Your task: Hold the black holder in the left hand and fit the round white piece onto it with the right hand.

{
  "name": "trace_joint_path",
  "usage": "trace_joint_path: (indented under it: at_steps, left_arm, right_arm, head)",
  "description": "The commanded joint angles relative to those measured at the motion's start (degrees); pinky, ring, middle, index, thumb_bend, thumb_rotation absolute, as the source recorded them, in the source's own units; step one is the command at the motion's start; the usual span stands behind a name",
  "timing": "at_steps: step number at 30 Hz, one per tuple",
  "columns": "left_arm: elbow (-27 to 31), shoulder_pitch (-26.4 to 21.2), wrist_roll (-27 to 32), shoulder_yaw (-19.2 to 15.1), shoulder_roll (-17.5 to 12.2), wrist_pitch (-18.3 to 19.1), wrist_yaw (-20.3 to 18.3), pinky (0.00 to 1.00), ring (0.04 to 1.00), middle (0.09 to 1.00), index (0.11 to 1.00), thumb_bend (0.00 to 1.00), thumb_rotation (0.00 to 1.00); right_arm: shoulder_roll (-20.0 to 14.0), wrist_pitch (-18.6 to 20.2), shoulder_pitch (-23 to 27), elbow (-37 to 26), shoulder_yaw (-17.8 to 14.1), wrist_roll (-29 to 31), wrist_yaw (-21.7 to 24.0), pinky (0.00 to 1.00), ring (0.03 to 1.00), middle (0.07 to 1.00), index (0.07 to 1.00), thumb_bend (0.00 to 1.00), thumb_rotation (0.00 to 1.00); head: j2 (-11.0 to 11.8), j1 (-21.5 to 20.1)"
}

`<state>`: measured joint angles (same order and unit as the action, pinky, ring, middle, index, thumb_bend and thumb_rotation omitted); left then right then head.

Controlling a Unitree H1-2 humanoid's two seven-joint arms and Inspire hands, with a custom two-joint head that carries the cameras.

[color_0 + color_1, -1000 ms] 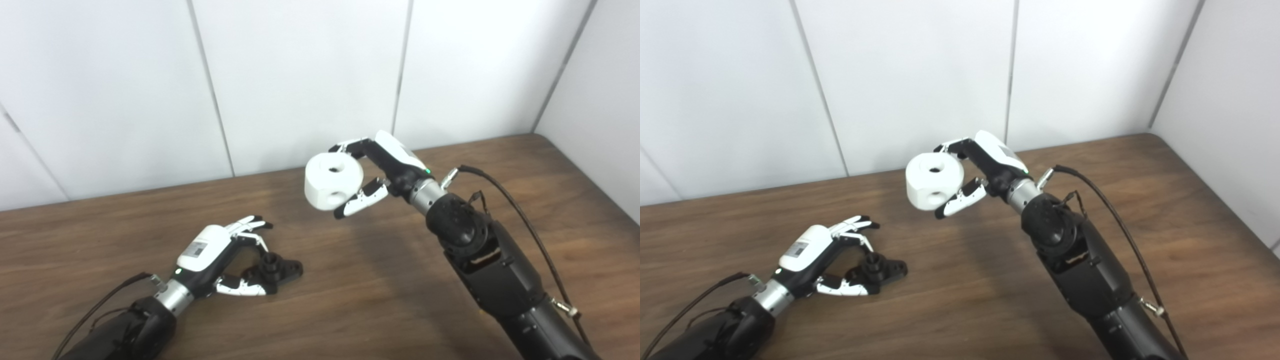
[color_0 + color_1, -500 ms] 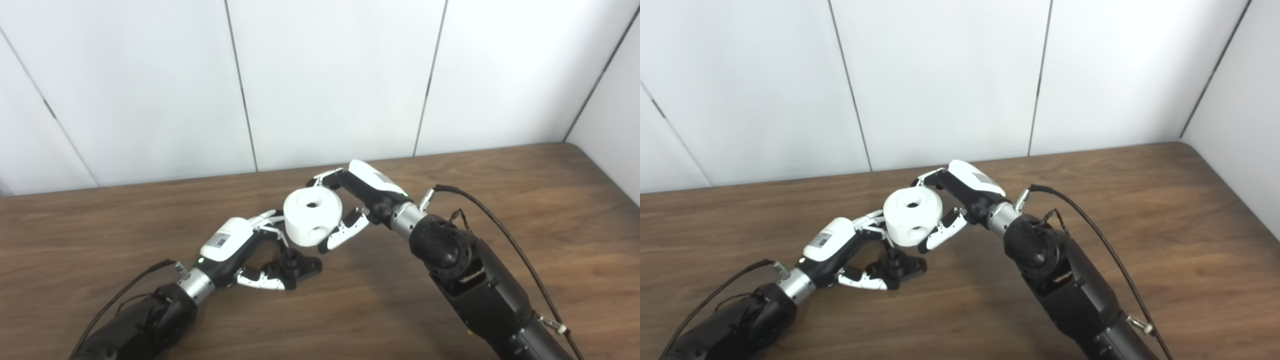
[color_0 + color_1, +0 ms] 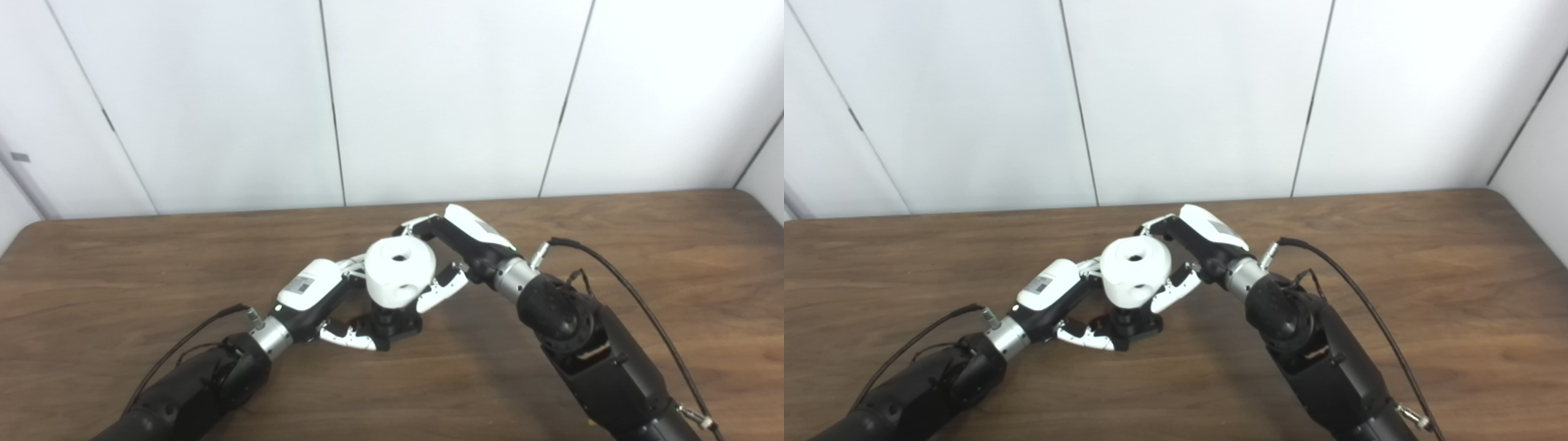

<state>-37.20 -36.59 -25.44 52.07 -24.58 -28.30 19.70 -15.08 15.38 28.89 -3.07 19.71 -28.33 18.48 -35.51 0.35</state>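
The black holder rests on the wooden table, gripped between the thumb and fingers of my left hand. It also shows in the right eye view. The round white piece has a hole in its top and one in its side. My right hand is shut on it and holds it directly above the holder's upright post, very close to it. The piece hides the top of the post, so I cannot tell if they touch.
White wall panels stand behind the table's far edge. A black cable loops along my right forearm. Another cable runs along my left forearm.
The camera has shifted, moving the whole picture. My right hand has brought the white piece down and left until it sits over the holder. My left hand keeps its grip on the holder.
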Motion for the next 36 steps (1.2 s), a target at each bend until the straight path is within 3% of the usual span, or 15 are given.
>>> trace_joint_path:
  at_steps: [1,27,36]
  left_arm:
    - [-2.7,6.1,-8.0,5.3,3.3,1.5,-11.4,0.85,0.926,0.855,0.479,0.53,0.06]
    - [-0.9,6.4,-9.0,4.6,3.4,2.3,-12.5,0.87,0.933,0.864,0.479,0.53,0.06]
    - [-1.2,6.6,-9.0,3.7,3.7,2.0,-12.8,0.87,0.929,0.857,0.478,0.53,0.06]
  right_arm:
    - [0.2,-2.8,4.6,-1.2,-0.3,-0.5,-0.6,0.80,0.866,0.803,0.481,0.52,0.13]
    - [0.3,-6.4,2.9,2.1,3.4,-1.3,0.6,0.78,0.858,0.804,0.480,0.52,0.14]
    - [-1.3,-7.1,2.6,2.3,5.0,-2.2,2.0,0.79,0.863,0.805,0.480,0.53,0.14]
  head:
    - [-0.1,0.1]
    - [-1.5,0.5]
    - [-2.0,0.5]
